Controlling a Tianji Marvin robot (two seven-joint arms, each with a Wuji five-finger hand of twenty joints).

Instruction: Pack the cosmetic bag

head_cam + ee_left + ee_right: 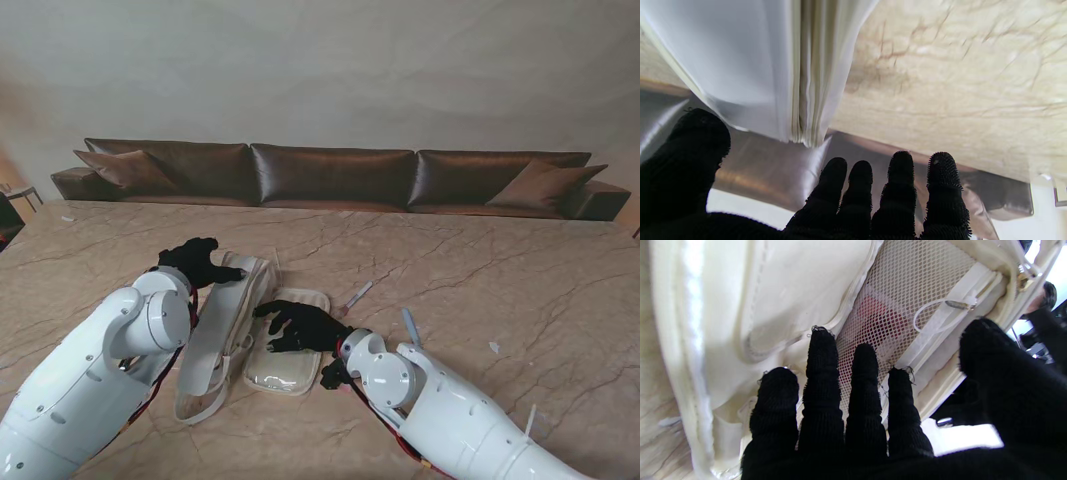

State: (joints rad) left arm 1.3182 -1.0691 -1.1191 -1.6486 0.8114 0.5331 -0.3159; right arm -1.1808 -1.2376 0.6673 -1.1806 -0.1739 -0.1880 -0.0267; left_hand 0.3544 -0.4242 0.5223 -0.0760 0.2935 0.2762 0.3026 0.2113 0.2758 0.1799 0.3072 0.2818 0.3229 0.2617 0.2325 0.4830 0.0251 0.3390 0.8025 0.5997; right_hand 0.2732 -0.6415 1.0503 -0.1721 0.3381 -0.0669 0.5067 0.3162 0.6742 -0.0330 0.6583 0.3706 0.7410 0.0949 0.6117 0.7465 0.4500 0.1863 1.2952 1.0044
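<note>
The bag (262, 335) is lying open, long axis toward 12 o'clock. The right robot hand (300, 326) is resting spread on it, gripping nothing; the left robot hand (196, 262), at 10 o'clock, is spread beside its flap.

Both white arms rise from the near corners and bend inward. The left hand (197, 262), in a black glove, lies palm down with its fingers (900, 186) straight, close together and the thumb set apart. The right hand (300, 327), also black-gloved, reaches leftward, palm down, its four fingers (821, 380) extended side by side and the thumb spread wide.
</note>
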